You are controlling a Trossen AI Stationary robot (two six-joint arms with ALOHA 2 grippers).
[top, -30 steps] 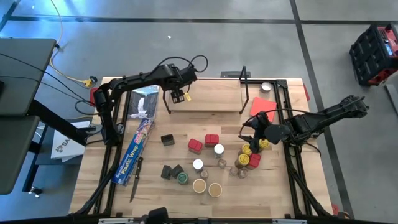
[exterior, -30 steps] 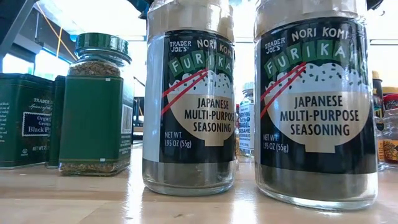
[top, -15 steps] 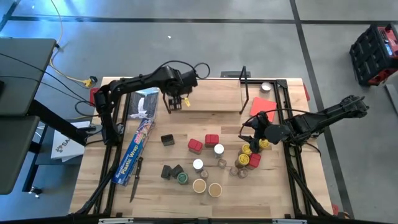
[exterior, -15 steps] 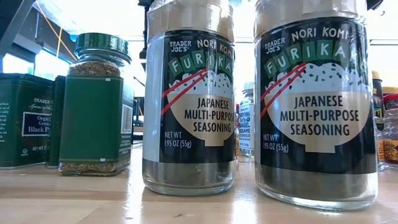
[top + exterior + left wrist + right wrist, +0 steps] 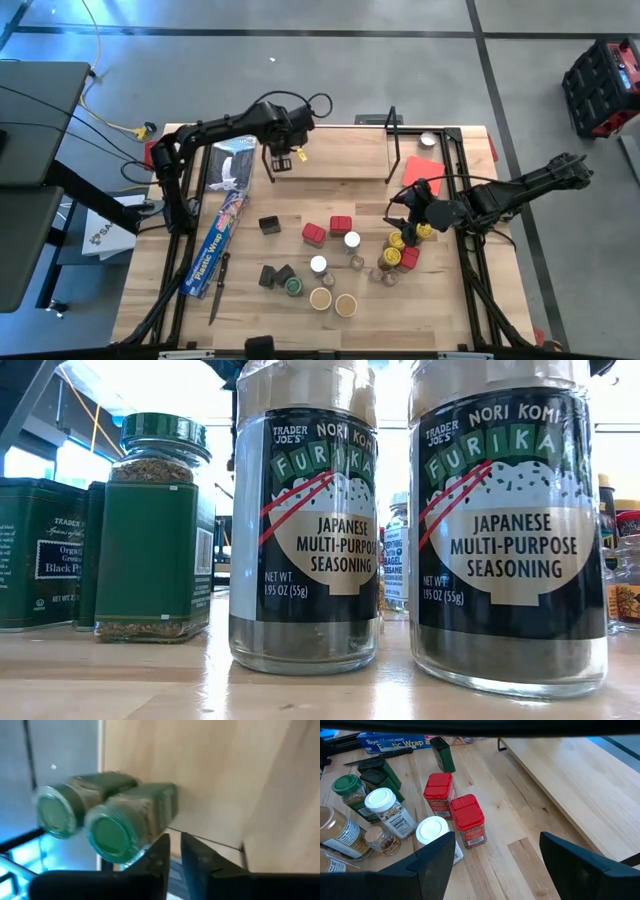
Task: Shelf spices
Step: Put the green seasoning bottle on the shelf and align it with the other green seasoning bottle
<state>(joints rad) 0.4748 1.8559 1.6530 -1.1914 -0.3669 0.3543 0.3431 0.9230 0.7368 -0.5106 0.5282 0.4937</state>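
Item: left gripper (image 5: pixel 281 163). I have it over the left end of the shelf (image 5: pixel 340 155), fingers drawn nearly together with nothing between them. In the left wrist view two green-lidded jars (image 5: pixel 107 822) stand on the shelf board just beside the fingertips, the two touching each other, close to the board's end.

Item: right gripper (image 5: pixel 412 215). I hold it just beside the right-hand spices (image 5: pixel 400 252), jaws spread wide and empty, above the bare table (image 5: pixel 250 310) beside two red tins (image 5: pixel 455 805).

Item: unshelved stock. White-lidded, green-lidded and tan-lidded jars, dark tins and red tins lie near the table's middle and front; two furikake jars (image 5: pixel 410 530) stand closest to the low camera.

Risks, as I judge them:
- A sideways swing of the left fingers would clip the two shelved jars and tip them off the board's end.
- The shelf's black wire upright (image 5: pixel 393 140) stands between the arms; a loaded right arm crossing low could catch it.
- The right cluster is tightly packed; wide jaws coming down could topple neighbours.

Room:
- Most of the board to the right of the shelved pair is bare.
- The blue plastic-wrap box (image 5: pixel 215 245) crowds the left edge.
- Open table lies between the shelf front and the red tins.
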